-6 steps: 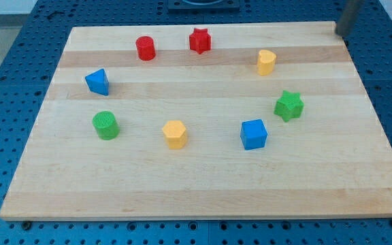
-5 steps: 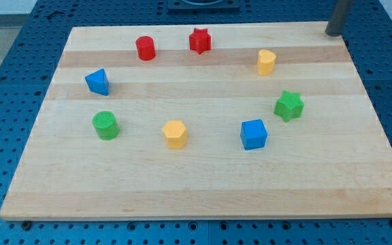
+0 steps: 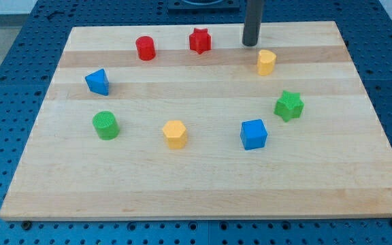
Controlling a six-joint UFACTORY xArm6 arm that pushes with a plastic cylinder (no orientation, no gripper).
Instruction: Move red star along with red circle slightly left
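Observation:
The red star point(image 3: 199, 41) sits near the top edge of the wooden board point(image 3: 203, 177), at the top middle. The red circle point(image 3: 145, 48) stands to its left, a short gap apart. My tip point(image 3: 250, 44) rests on the board to the right of the red star, a clear gap away, and just up and left of the yellow block point(image 3: 266, 62). It touches no block.
A blue block point(image 3: 97, 82) and a green circle point(image 3: 105, 125) lie at the left. A yellow hexagon point(image 3: 174, 134) and a blue cube point(image 3: 254, 133) sit lower middle. A green star point(image 3: 288, 105) is at the right.
My tip has moved left along the board's top edge, from the top right corner to a spot right of the red star. No block has moved.

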